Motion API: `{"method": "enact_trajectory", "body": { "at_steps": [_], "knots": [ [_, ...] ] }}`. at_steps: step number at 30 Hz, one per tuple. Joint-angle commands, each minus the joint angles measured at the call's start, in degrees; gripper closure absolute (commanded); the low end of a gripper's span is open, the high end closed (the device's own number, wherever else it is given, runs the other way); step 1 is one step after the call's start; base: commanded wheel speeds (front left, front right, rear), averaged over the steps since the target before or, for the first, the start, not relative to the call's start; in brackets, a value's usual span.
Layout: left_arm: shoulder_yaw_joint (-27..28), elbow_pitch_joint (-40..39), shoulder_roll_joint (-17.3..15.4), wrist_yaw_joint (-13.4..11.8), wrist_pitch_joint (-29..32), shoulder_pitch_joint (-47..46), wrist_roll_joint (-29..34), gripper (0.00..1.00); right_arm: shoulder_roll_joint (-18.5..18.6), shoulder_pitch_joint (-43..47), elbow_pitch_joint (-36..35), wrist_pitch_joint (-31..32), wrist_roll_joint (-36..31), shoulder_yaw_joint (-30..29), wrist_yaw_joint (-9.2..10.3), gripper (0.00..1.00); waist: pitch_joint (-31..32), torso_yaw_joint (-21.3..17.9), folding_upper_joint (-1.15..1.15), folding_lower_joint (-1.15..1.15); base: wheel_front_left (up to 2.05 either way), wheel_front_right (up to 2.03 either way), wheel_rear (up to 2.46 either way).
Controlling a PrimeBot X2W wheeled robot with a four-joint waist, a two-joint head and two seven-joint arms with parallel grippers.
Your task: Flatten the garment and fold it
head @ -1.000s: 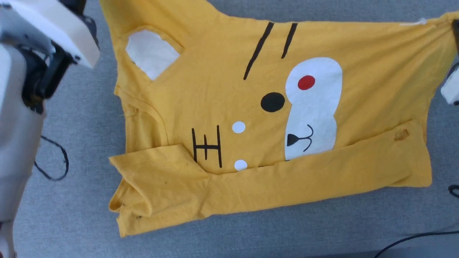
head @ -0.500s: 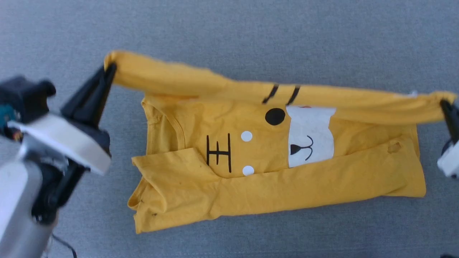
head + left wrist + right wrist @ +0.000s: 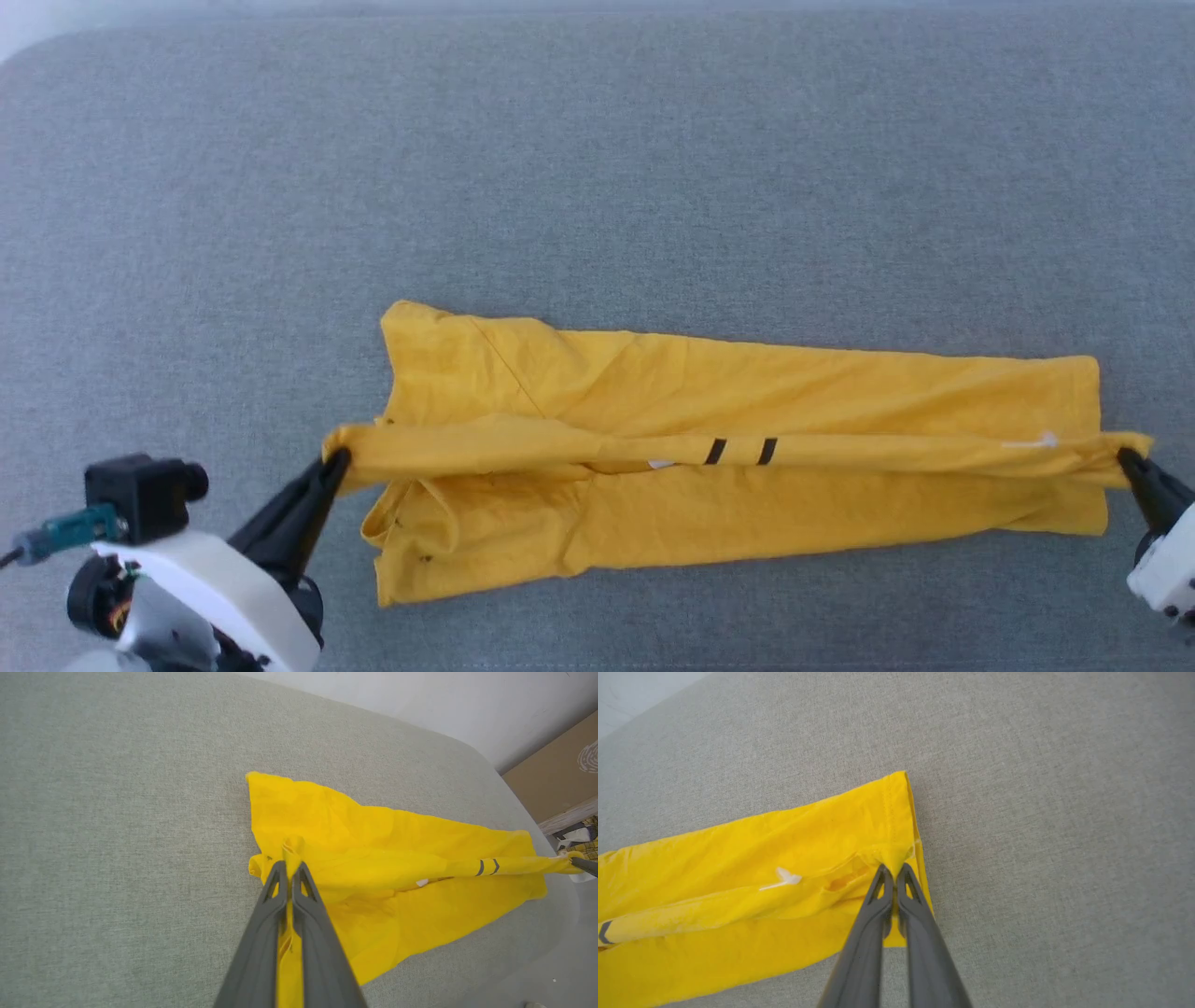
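Shows the garment (image 3: pixel 728 392) lying as a long yellow band on the grey padded surface (image 3: pixel 597 168), low in the head view, running from 9 to 3 o'clock. Places the left gripper (image 3: pixel 336 459) at 8 o'clock, jaws clenched on the band's left end, and the right gripper (image 3: pixel 1125 455) at 4 o'clock, jaws pinched on its right end. Marks between them a taut ridge of cloth across the flat layers, bearing two short black marks (image 3: pixel 740 452) and, toward 3 o'clock, a small white tag (image 3: pixel 1036 441).
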State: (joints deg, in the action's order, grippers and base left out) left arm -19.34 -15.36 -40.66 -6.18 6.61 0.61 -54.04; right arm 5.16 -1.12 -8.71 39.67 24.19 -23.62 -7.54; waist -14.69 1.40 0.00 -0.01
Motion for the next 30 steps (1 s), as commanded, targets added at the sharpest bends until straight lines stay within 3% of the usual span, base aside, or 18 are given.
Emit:
{"method": "enact_trajectory", "body": {
  "at_steps": [1,15,17,18,19,20,21,25,30],
  "knots": [
    [-0.2,0.3,0.1,-0.2,0.3,0.5,-0.3,1.0,-0.2,0.7,0.3,0.1,-0.2,0.1,0.05,0.94,0.0,0.1,0.0,0.01,0.0,0.0,0.0],
    [-7.9,14.1,5.0,2.9,7.9,-6.9,-1.2,1.0,-0.9,-3.6,12.1,-0.5,-5.2,3.9,0.05,0.89,-0.6,0.1,0.0,0.01,0.0,0.0,0.0],
    [-8.5,16.2,5.9,3.0,8.5,-8.4,-1.1,1.0,-1.0,-4.4,13.7,-1.0,-5.6,4.3,0.05,0.78,-0.8,0.0,0.0,0.01,0.0,0.0,0.0],
    [-8.8,17.0,6.3,3.1,8.7,-9.0,-1.0,1.0,-1.0,-4.8,14.5,-1.1,-5.7,4.4,0.05,0.57,-0.9,-0.1,0.0,0.01,0.0,0.0,0.0],
    [-8.9,17.7,6.6,3.1,8.7,-9.6,-0.9,0.55,-1.0,-5.1,15.1,-1.1,-5.7,4.4,0.05,0.09,-1.0,-0.1,0.0,0.01,0.0,0.0,0.0],
    [-9.0,18.1,6.9,3.1,8.7,-10.0,-0.8,0.14,-1.1,-5.4,15.5,-1.0,-5.6,4.3,0.05,0.0,-1.0,-0.2,0.0,0.01,0.0,0.0,0.0],
    [-9.0,18.3,7.1,3.0,8.6,-10.2,-0.8,0.0,-1.1,-5.5,15.7,-0.9,-5.3,4.1,0.05,0.0,-1.0,-0.3,0.0,0.01,0.0,0.0,0.0],
    [-8.4,17.4,6.8,2.2,8.3,-9.5,-1.2,0.0,-1.1,-5.0,13.8,1.6,-4.6,3.2,0.05,0.0,-0.8,-0.5,0.0,0.01,0.0,0.0,0.0],
    [-6.0,13.3,5.8,0.1,4.9,-7.1,-0.5,0.0,-1.0,-3.7,6.5,3.4,-2.3,1.0,0.05,0.0,-0.3,-0.9,0.0,0.01,0.0,0.0,0.0]
  ]
}}
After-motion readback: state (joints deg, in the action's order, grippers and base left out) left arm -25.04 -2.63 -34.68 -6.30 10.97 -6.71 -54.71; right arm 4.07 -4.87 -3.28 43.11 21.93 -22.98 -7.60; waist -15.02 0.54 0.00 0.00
